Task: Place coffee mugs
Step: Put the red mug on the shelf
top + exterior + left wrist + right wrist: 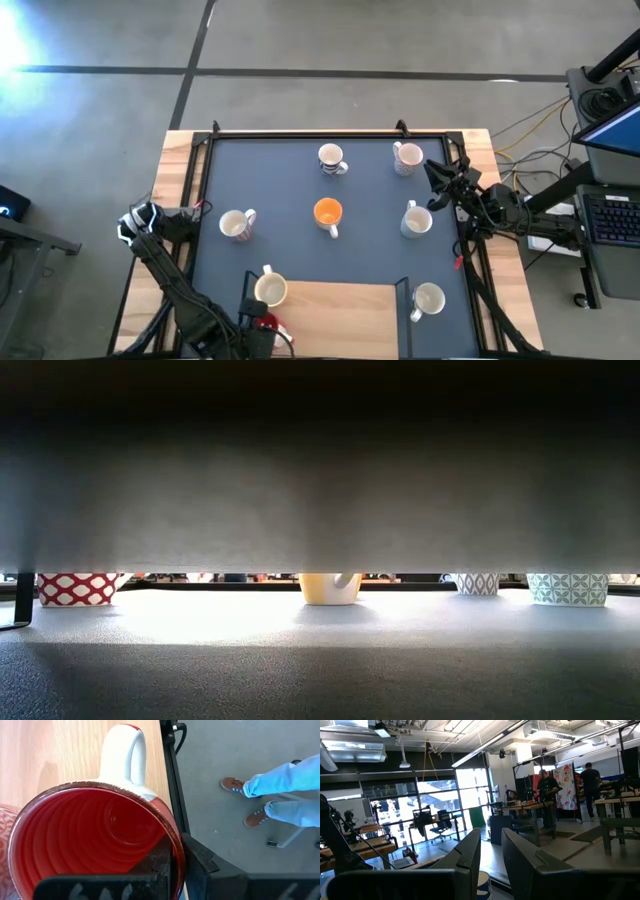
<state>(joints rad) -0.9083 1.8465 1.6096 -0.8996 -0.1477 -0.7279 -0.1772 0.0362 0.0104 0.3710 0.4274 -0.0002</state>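
— Where is there room to move?

— The dark mat (300,185) is open along its far-left part and between the middle mugs. A black frame (205,170) runs round it, with bare wood of the tabletop (172,160) outside. A wood panel (335,310) cuts into the mat at the near edge.

— And the left gripper (262,322)?

— At the near edge, just beside that panel's left corner. Its jaws are clenched on the rim of the red mug (90,835), one finger inside it. The mug's handle points away from the wrist, over wood.

— The right gripper (437,172)?

— At the mat's right edge, between two white mugs. Its jaws are parted and grip nothing.

— Count the mugs.

— Eight. One red, in the left jaws. One orange mug (328,213) mid-mat. One striped mug (332,159) at the far side. Five pale ones: far right (407,157), right (416,220), near right (428,299), left (236,224), and a cream mug (269,289) at the panel's corner, just beside the left gripper.

— Anything past the edge?

— A person's legs (280,785) on the floor, well apart from the tabletop.
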